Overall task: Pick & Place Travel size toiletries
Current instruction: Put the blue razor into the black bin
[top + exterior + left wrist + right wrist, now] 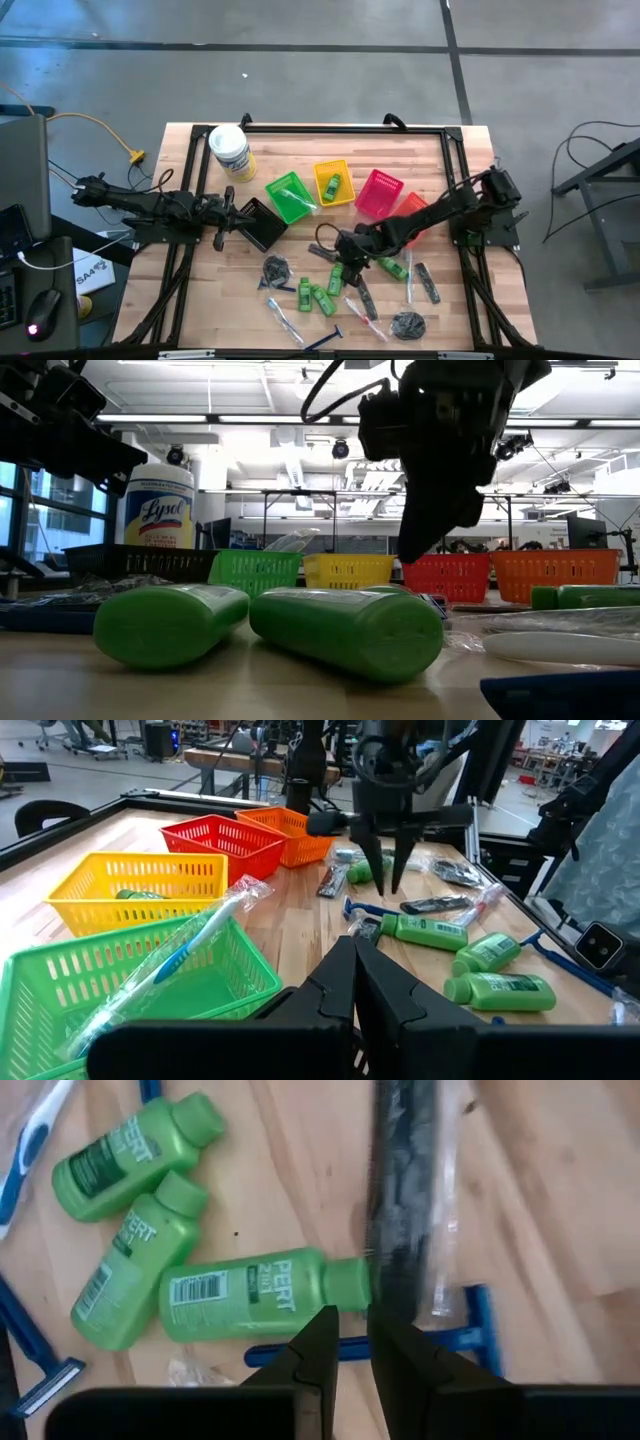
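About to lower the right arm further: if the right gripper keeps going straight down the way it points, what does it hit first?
Probably the cap end of a green Pert bottle, which lies directly ahead of the right gripper, with the black comb right beside it. Depth is unclear, so it could also touch the comb.

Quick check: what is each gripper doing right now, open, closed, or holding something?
Left gripper: closed, empty, by the green basket.
Right gripper: slightly open, holding nothing, poised over a green bottle and a black comb.

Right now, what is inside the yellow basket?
The yellow basket holds one green bottle. In the left wrist view its near wall covers most of the bottle, so anything lower stays unseen.
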`<state>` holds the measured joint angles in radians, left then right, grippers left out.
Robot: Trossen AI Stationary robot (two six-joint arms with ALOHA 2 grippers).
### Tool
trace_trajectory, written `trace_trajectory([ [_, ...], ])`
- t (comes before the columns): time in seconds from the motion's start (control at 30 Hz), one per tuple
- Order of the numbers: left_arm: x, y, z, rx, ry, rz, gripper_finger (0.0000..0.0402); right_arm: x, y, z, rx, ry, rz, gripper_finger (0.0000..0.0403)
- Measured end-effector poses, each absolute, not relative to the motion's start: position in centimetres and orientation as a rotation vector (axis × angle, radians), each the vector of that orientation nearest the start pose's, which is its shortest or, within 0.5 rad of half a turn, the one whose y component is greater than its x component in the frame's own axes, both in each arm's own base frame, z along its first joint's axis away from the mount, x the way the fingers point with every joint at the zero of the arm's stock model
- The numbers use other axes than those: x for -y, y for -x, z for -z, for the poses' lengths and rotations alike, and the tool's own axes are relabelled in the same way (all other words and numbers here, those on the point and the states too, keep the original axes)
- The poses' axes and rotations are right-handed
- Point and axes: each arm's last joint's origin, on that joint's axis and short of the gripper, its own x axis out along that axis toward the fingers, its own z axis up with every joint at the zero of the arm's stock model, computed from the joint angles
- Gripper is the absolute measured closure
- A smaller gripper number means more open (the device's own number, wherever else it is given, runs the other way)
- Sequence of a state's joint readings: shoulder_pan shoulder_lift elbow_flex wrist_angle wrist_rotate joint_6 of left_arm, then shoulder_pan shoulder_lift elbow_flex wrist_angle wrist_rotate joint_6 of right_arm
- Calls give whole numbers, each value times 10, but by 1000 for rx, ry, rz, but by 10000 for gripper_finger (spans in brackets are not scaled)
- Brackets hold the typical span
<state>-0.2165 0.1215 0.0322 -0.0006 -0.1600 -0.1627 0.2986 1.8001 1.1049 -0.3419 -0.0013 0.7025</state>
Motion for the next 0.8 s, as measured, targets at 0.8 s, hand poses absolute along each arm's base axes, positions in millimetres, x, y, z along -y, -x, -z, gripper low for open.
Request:
trace_trajectory([
  [0.8,18,-102,-165,-94,145,48,402,-126,-333,-141,-1186,-346,39,376],
])
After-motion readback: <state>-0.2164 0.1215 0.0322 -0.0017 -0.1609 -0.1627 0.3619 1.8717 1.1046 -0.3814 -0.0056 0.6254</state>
